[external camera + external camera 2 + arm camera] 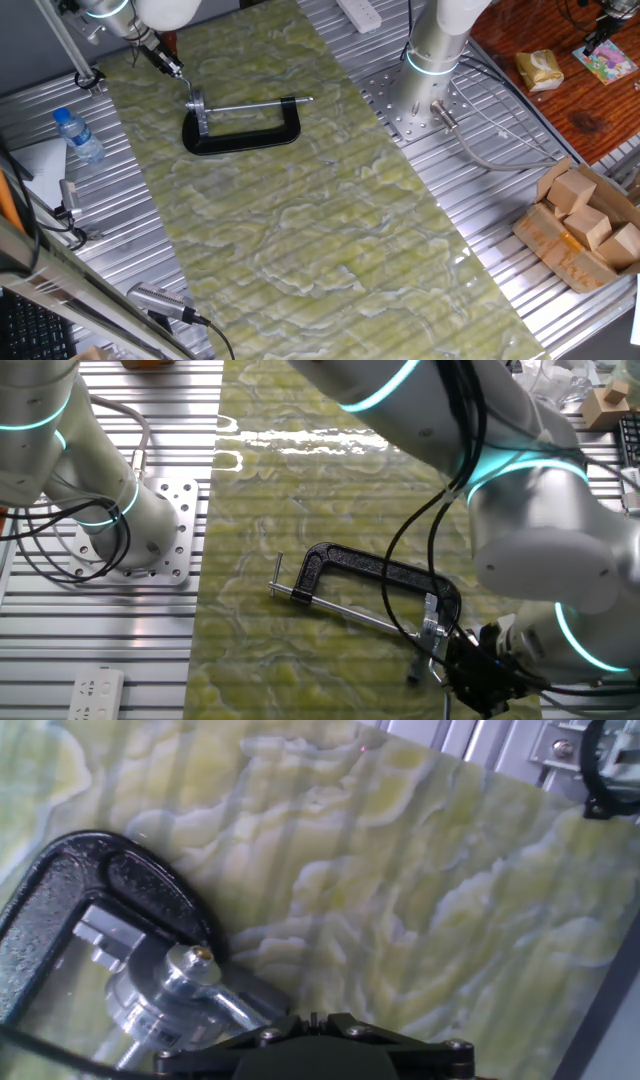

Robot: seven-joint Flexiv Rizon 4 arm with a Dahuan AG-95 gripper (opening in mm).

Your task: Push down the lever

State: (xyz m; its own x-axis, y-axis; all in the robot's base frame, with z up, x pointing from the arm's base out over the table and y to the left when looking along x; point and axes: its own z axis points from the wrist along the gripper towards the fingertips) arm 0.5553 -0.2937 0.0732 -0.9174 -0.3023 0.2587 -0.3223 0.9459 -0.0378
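Observation:
A black C-clamp [240,135] lies flat on the green marbled mat. Its long silver screw rod [250,104] runs across the open side. The lever [280,573], a short silver crossbar, stands upright at the rod's outer end, far from my gripper. My gripper [178,70] hovers at the opposite end, just beside the silver pad block [198,108] by the frame's closed corner. In the other fixed view the gripper [445,658] is next to that block [431,622]. In the hand view the fingers [312,1018] are together, with the block [165,990] and black frame [60,880] to the left.
A water bottle [78,135] lies left of the mat. A second arm's base [425,75] stands on the right of the mat. Cardboard boxes [585,225] sit at the far right. The ribbed metal table [120,260] surrounds the mat.

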